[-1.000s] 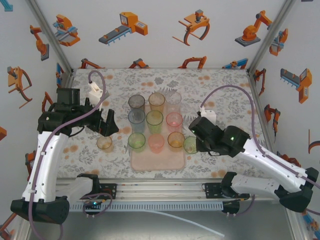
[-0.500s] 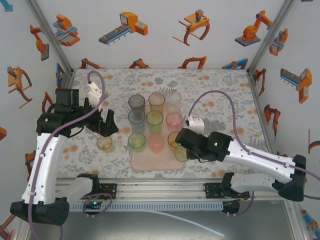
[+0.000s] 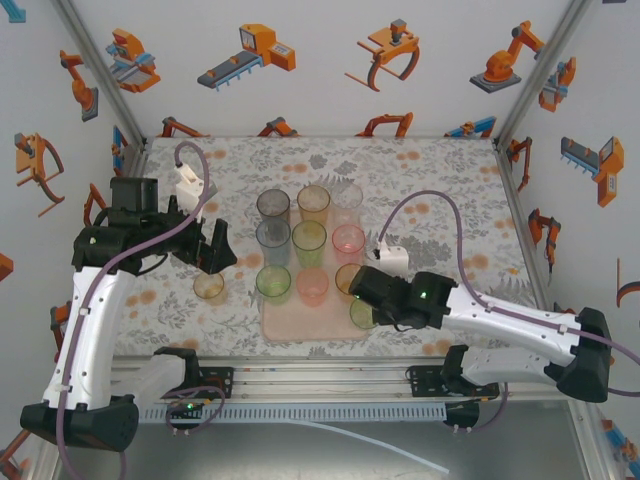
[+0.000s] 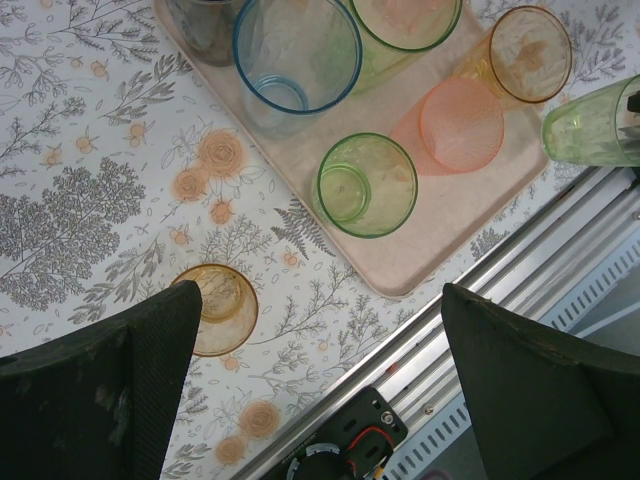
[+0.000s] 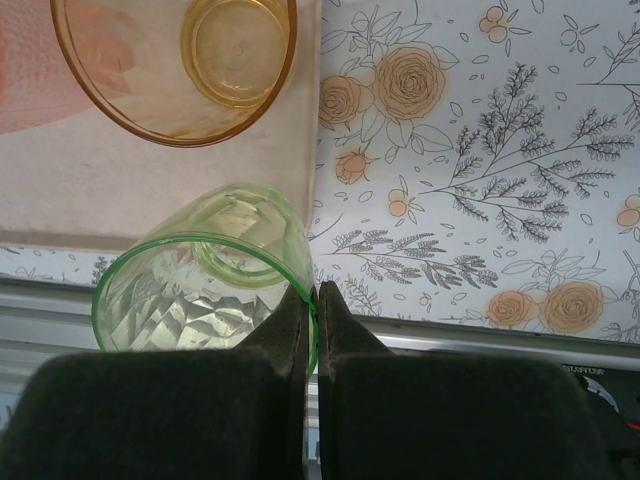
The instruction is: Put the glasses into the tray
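My right gripper (image 5: pixel 312 300) is clamped on the green glass (image 5: pixel 200 290) by its rim, wall between the pads, so it hangs tilted at the tray (image 5: pixel 150 190)'s near right corner. Whether its base touches, I can't tell. My left gripper (image 4: pixel 318 300) stands wide apart above the amber glass (image 4: pixel 220 312) on the table (image 4: pixel 90 200), ready to straddle it.

White walls (image 3: pixel 330 90) printed with orange and grey-blue cartoon robot arms and claws close in the table on three sides, joined at the back corners by slanting aluminium posts (image 3: pixel 100 70). A cloth (image 3: pixel 440 170) with grey leaves and orange roses covers the tabletop. Along the near edge runs an aluminium rail (image 3: pixel 330 375), then a slotted white duct (image 3: pixel 330 411). Below lies a grey surface (image 3: pixel 300 455), perhaps the floor, crossed by a white tube (image 3: pixel 380 448). The light is even and soft.
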